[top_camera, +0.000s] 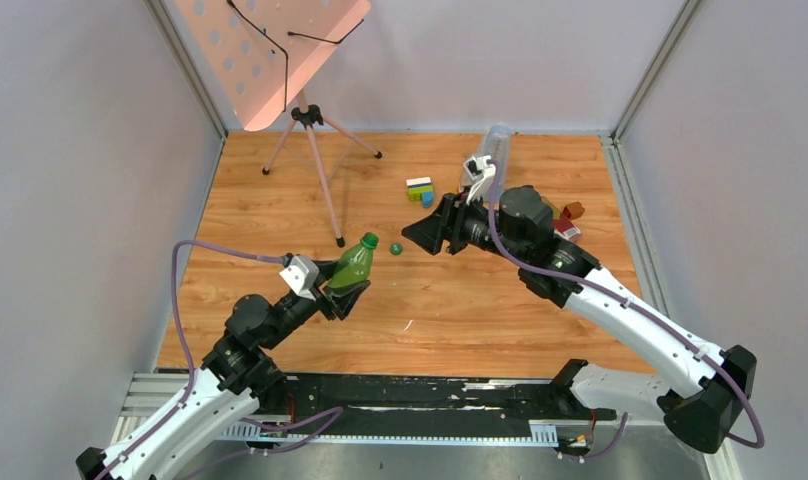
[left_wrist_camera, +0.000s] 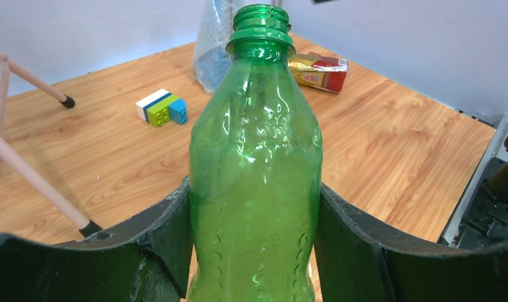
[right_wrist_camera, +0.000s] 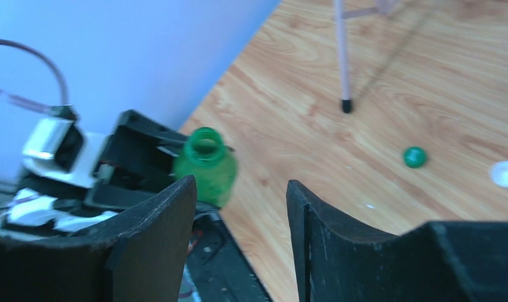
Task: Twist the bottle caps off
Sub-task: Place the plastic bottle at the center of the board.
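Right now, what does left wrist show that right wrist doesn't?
Only left wrist: the toy bricks, the clear bluish container and a red-and-yellow labelled box lying behind.
Only right wrist: the green cap and a white cap loose on the table, seen past the open, empty right end effector.
Both: the green bottle, neck uncapped, held by the left end effector; a pink stand leg; the table.

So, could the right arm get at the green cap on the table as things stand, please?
Probably yes: the right hand is open and empty, and the green cap lies nearby, nothing between.
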Tool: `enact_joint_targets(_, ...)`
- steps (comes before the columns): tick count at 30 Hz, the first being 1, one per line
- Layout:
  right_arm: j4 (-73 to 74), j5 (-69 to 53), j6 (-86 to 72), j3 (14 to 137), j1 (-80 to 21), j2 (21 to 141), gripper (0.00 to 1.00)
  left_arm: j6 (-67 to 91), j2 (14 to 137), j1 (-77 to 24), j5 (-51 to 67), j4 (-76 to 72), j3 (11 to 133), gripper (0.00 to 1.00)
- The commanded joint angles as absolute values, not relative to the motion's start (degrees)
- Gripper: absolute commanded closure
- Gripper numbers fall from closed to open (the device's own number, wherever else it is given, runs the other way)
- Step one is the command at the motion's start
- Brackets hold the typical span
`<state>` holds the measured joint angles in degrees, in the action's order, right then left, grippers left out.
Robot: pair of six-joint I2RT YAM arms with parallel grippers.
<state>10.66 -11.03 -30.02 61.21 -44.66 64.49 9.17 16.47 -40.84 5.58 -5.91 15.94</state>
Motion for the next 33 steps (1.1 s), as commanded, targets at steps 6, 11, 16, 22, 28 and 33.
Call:
enact_joint_targets(6,0.6,-25.8,-41.8,61.7,-45.0,71.5,0.44,10.3,23.3,-40.7,14.5,-18.1,16.1,0.85)
enact_joint_targets(11,0.5,-28.8,-40.4,62.6,-45.3,73.7,0.44,10.7,25.0,-40.7,16.4,-18.7,16.8,0.84)
enact_joint_targets(16,0.6,-30.4,-39.8,61.9,-45.5,74.3,0.48,10.9,25.8,-40.7,16.6,-19.6,16.4,0.84)
enact_joint_targets(22,-1.5,-32.1,-36.0,61.7,-45.5,75.0,0.84,11.0,28.0,-40.7,18.1,-20.6,16.6,0.76)
enact_joint_targets(28,4.2,-22.1,-28.6,61.7,-45.9,73.5,0.99,11.9,30.6,-40.7,15.6,-18.2,17.5,0.03)
enact_joint_targets(33,9.5,-3.1,-21.0,61.4,-46.0,73.5,0.99,12.9,29.6,-40.7,6.0,-15.0,17.3,0.0)
